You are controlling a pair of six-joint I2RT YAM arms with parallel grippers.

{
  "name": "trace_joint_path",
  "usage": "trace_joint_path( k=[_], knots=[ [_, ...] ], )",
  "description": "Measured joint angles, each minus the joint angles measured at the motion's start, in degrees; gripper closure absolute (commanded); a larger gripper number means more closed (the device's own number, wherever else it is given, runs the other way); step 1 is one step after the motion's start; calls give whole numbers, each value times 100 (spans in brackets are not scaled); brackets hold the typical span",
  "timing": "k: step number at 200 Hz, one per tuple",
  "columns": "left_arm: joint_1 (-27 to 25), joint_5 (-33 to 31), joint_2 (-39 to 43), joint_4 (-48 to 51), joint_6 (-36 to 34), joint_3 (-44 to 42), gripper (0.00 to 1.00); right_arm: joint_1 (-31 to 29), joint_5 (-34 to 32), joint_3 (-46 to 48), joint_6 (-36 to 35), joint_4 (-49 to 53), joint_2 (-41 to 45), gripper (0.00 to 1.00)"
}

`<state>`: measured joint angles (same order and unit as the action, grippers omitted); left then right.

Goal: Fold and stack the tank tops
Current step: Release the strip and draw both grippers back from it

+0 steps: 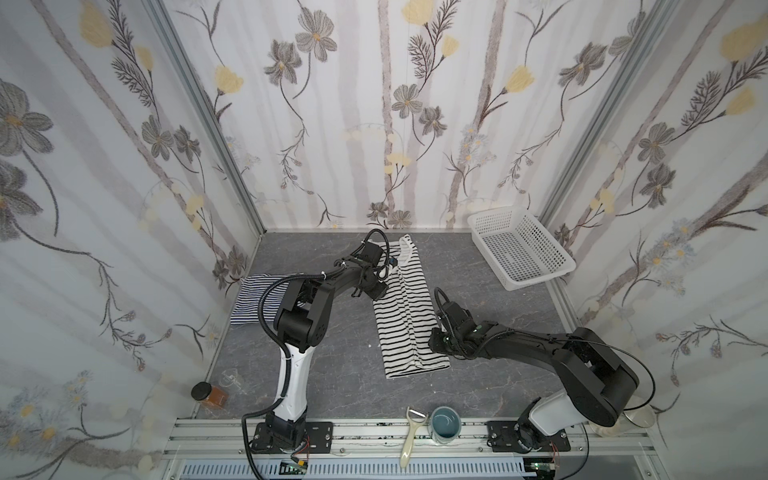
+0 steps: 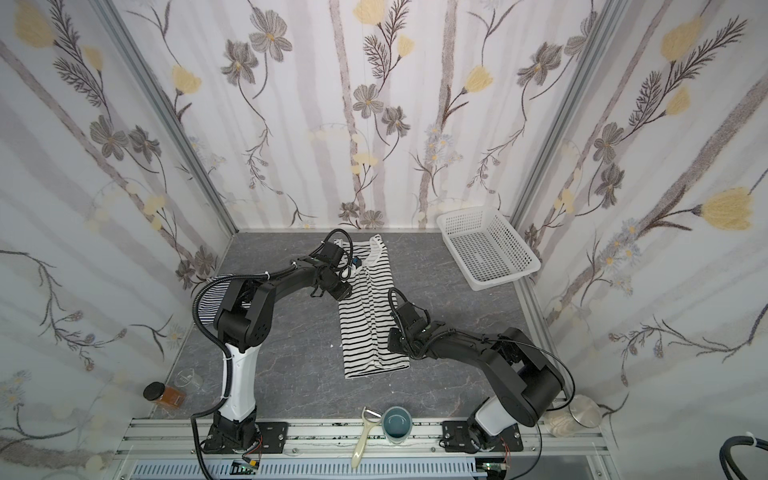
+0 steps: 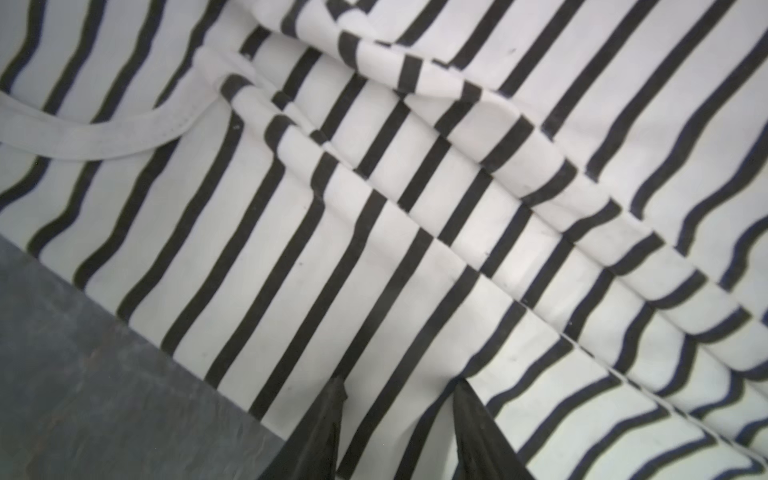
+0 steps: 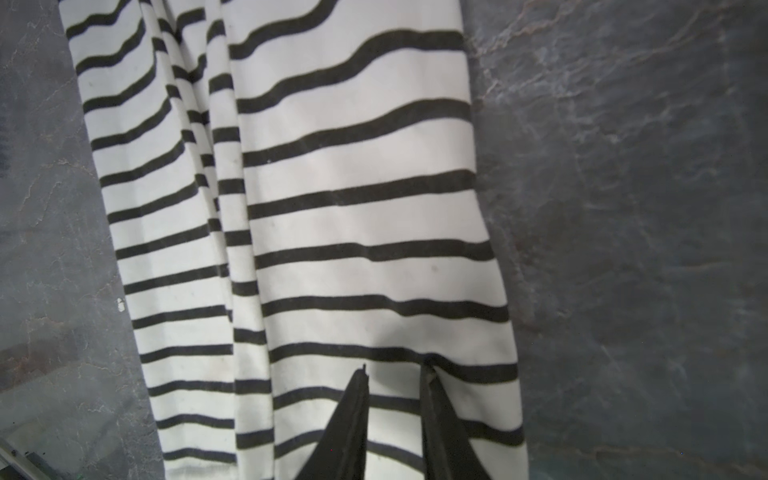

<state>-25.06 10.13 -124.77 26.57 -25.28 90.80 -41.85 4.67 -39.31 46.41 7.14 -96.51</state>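
A white tank top with wide-spaced black stripes (image 1: 403, 324) (image 2: 365, 328) lies mid-table, folded lengthwise into a long strip with its neck towards the back wall. My left gripper (image 1: 376, 293) (image 3: 400, 386) is open, and its fingertips (image 3: 338, 388) rest on the cloth near the top's left edge, below the armhole band. My right gripper (image 1: 434, 338) (image 4: 395, 372) is narrowly open. Its fingertips (image 4: 361, 376) press on the top's right side near the hem, with flat cloth showing between them. The fine navy-and-white striped tank top (image 1: 257, 299) (image 2: 210, 303) lies at the left, partly hidden by my left arm.
A white perforated basket (image 1: 559, 249) stands at the back right. An amber jar (image 1: 208, 394) and a clear glass (image 1: 230, 380) sit front left. A peeler (image 1: 411, 436) and a teal mug (image 1: 445, 424) rest on the front rail.
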Motion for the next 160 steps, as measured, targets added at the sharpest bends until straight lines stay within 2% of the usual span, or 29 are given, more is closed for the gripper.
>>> trace_joint_path(
  k=[28, 51, 74, 96, 128, 149, 160],
  knots=[
    [-31, 37, -387, -24, 7, 588, 53, -50, 13, 9, 144, 37, 35, 74],
    [-61, -63, -450, 31, 20, 745, 53, -46, -9, -50, 216, 105, 74, 72],
    [-66, -160, -411, 74, 79, 787, 52, -52, -7, -63, 271, 33, 267, 60],
    [-66, -157, -94, 138, 127, 688, 50, -79, 11, -33, 304, 17, 584, 43],
    [-61, -153, 490, 107, 149, 597, 39, -83, -15, 83, 358, 74, 1191, 41],
    [-61, -153, 870, 105, 153, 409, 37, -76, -79, 199, 424, 188, 1523, 40],
    [-61, -151, 1069, 85, 157, 243, 33, -50, -105, 317, 474, 280, 1674, 40]
  ],
)
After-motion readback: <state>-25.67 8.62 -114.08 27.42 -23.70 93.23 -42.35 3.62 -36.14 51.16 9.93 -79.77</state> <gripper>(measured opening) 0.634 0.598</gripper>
